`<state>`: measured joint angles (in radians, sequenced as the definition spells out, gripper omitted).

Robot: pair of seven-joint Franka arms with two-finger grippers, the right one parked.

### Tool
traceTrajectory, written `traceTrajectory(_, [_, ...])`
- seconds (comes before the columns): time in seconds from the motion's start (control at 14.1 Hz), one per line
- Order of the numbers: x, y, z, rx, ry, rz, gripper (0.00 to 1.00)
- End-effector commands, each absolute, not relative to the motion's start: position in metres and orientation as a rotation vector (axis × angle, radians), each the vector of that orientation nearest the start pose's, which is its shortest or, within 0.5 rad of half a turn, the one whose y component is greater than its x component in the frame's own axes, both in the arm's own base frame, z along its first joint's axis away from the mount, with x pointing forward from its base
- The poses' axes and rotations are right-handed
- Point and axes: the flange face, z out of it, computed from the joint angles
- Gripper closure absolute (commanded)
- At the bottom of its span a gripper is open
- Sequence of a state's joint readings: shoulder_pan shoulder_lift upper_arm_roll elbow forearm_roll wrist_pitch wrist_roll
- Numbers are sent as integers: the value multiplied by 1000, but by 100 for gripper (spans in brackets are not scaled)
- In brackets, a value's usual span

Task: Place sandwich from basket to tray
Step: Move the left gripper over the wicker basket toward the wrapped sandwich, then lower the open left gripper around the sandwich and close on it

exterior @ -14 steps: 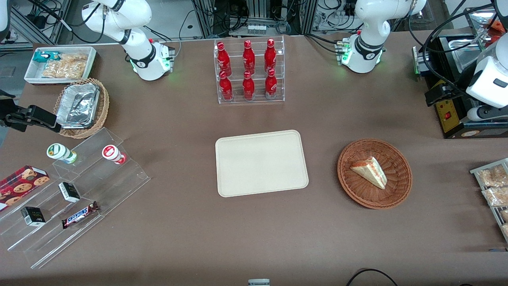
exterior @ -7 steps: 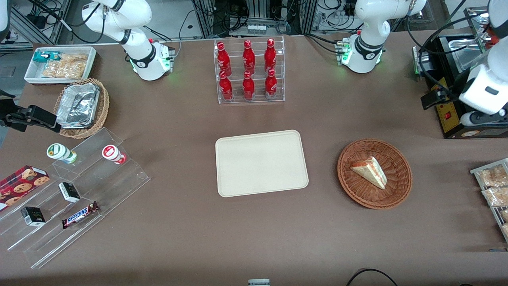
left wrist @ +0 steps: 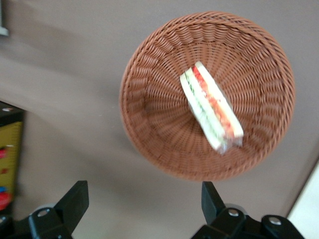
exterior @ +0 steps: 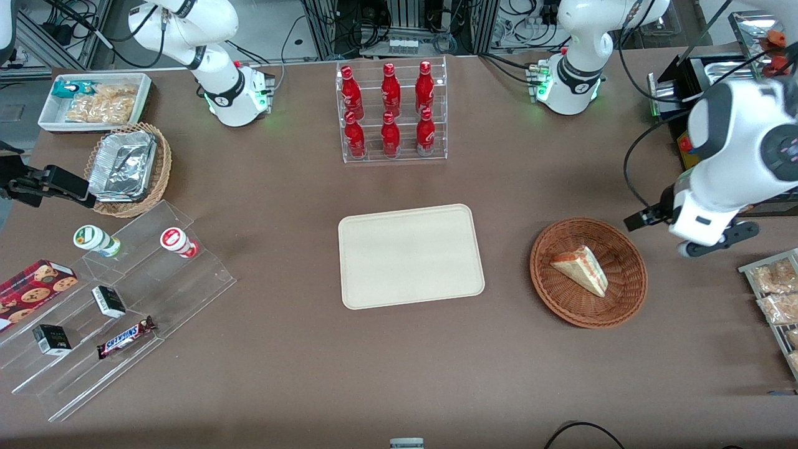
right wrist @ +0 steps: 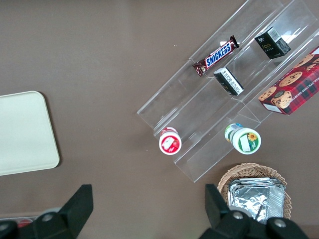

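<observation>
The sandwich (exterior: 580, 269) (left wrist: 212, 112), a pale wedge with red and green filling, lies in the reddish-brown wicker basket (exterior: 623, 293) (left wrist: 149, 109). The cream tray (exterior: 411, 255) (right wrist: 22, 132) lies flat beside the basket, toward the parked arm's end, with nothing on it. My left gripper (exterior: 716, 240) (left wrist: 142, 204) hangs above the table just outside the basket's rim, toward the working arm's end. It is open, with only bare table between its black fingers (left wrist: 75, 199).
A clear rack of red bottles (exterior: 391, 112) stands farther from the front camera than the tray. A rack of snack packets (exterior: 776, 293) and a black machine (exterior: 686, 75) flank the working arm. A stepped acrylic stand (exterior: 124, 299) sits toward the parked arm's end.
My left arm has swung from over the black machine toward the front camera and the basket, and now hangs beside its rim. The sandwich, basket and tray have not moved.
</observation>
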<state>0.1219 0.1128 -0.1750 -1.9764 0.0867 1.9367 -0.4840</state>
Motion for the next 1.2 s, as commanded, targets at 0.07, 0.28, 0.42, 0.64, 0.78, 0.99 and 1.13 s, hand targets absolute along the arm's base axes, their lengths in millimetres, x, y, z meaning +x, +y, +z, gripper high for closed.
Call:
traceTrajectory(0.07, [575,-29,353,-2926,-883,173,0])
traceTrajectory(0.28, [593,-42,336,-2888,-1144,60,0])
traceTrajectory(0.42, [604,-45,332,-2900,-1284,32,0])
traceTrajectory(0.64, [605,-73,314,-2935,-1282,80,0])
traceTrajectory(0.78, [605,-74,302,-2928,-1306,84,0])
traceTrajectory(0.99, [604,-75,291,-2905,-1336,110,0])
traceTrajectory(1.13, [602,-75,278,-2897,-1332,136,0])
